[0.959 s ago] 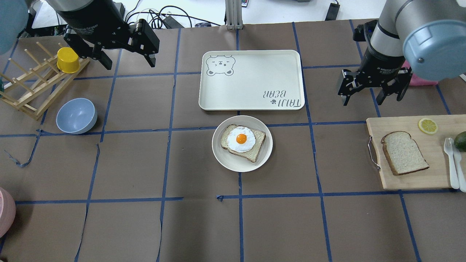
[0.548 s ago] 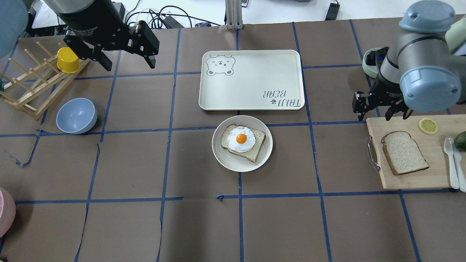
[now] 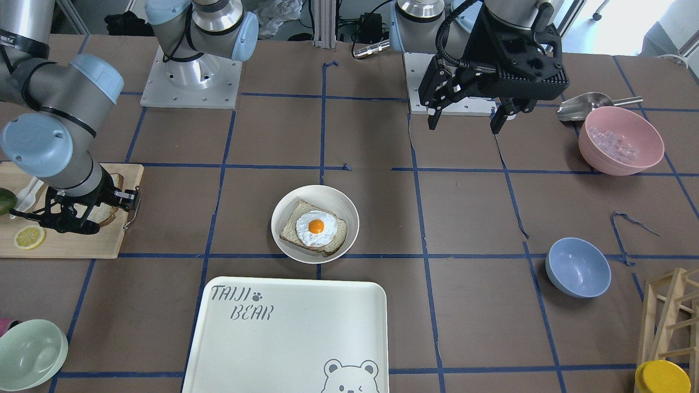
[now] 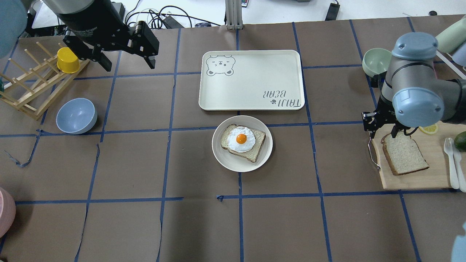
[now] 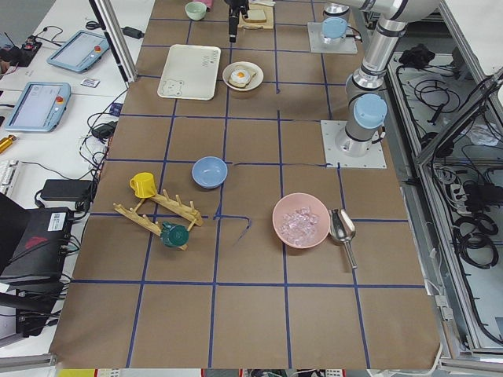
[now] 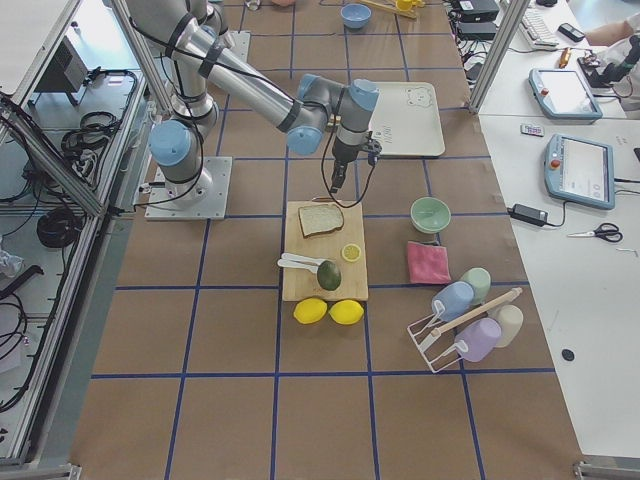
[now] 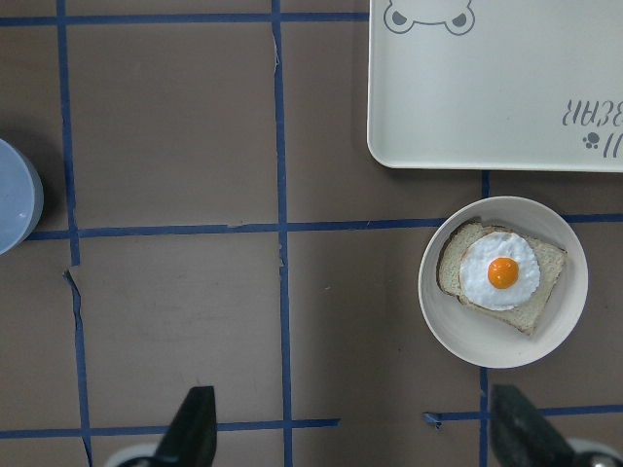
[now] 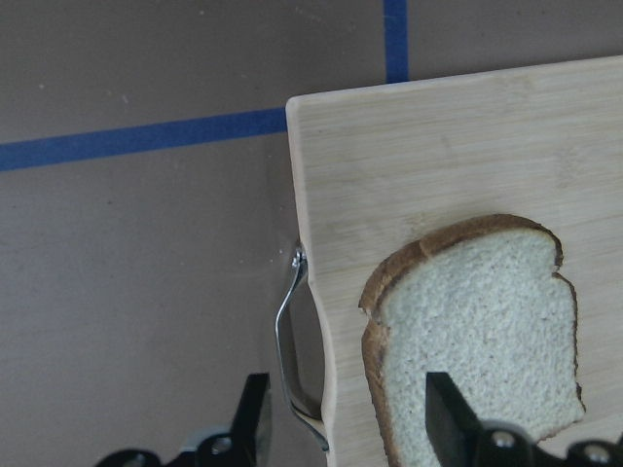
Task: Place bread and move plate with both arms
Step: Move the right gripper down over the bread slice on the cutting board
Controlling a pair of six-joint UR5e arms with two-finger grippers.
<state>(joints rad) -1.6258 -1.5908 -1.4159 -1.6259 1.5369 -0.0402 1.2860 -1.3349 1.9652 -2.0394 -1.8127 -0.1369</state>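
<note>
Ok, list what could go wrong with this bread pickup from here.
The right tool is open, one finger above the face of the bread, not past its crust; coming down, it may dent the slice rather than grip it.
The other finger sits by the metal handle of the cutting board and could snag it.
The plate already holds an egg-topped slice, so bread set there may slide off.

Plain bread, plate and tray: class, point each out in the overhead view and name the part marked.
plain bread (image 4: 405, 153): overhead view, middle of its pale crumb.
plate (image 4: 231, 164): overhead view, bare inner surface near the rim.
tray (image 4: 251, 78): overhead view, blank centre.
</note>
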